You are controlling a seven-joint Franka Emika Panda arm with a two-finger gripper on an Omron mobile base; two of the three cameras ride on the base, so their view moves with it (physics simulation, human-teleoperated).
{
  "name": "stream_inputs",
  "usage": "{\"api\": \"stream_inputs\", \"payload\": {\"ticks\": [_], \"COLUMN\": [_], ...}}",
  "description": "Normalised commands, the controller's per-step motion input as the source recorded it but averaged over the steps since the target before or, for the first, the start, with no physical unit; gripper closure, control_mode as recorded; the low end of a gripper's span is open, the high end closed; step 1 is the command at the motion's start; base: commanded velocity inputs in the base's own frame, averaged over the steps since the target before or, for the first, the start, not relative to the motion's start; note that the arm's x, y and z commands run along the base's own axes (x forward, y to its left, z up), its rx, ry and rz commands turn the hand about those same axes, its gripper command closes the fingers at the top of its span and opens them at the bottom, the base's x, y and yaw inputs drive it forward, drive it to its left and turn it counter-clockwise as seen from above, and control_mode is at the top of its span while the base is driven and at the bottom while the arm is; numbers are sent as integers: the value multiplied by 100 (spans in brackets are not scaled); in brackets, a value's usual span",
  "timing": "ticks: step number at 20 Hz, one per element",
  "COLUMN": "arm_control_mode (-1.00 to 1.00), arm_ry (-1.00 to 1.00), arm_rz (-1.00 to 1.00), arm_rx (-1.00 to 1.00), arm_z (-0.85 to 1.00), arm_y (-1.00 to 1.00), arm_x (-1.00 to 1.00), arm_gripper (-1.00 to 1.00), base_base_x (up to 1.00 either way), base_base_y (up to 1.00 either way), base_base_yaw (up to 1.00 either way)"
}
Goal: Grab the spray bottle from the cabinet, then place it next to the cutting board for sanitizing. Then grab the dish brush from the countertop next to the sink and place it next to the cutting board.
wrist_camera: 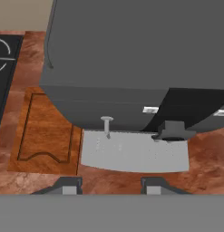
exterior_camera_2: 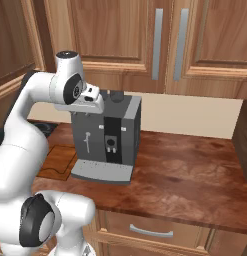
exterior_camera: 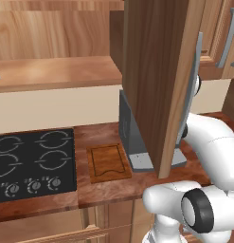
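Observation:
The cutting board (exterior_camera: 107,163) lies flat on the countertop (exterior_camera_2: 185,170) between the stove and a grey coffee machine, and it appears again as the cutting board (wrist_camera: 45,131) at the left. My gripper (wrist_camera: 109,186) hangs open above the coffee machine's drip tray, with nothing between its fingers. The cabinet door (exterior_camera: 156,80) stands swung open, edge-on, with its grey bar handle (exterior_camera: 194,85) facing right; the cabinet's inside shows to its left. The spray bottle, the dish brush and the sink are out of view.
The coffee machine (exterior_camera_2: 107,140) stands right of the board, directly under my hand (exterior_camera_2: 92,100). A black four-ring stove top (exterior_camera: 31,163) lies left of the board. Shut wall cabinets (exterior_camera_2: 160,35) hang above. Bare countertop stretches right of the machine.

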Motion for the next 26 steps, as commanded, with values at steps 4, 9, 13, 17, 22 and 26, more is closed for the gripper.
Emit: {"api": "stream_inputs", "payload": {"ticks": [4, 9, 13, 17, 22, 26], "arm_control_mode": [-100, -100, -100, -100, -100, -100], "arm_ry": [0, -14, -19, -27, -30, -28], "arm_rz": [0, -1, 0, 0, 0, 0], "arm_rx": [0, 0, 0, 0, 0, 0], "arm_z": [0, 0, 0, 5, 49, 81], "arm_y": [0, -1, 0, 0, -1, -10], "arm_x": [-25, -68, -77, -77, -56, -55], "arm_gripper": [-100, -100, -100, -100, -100, -100], "base_base_x": [0, 0, 0, 0, 0, 0], "base_base_y": [0, 0, 0, 0, 0, 0], "base_base_yaw": [0, 0, 0, 0, 0, 0]}}
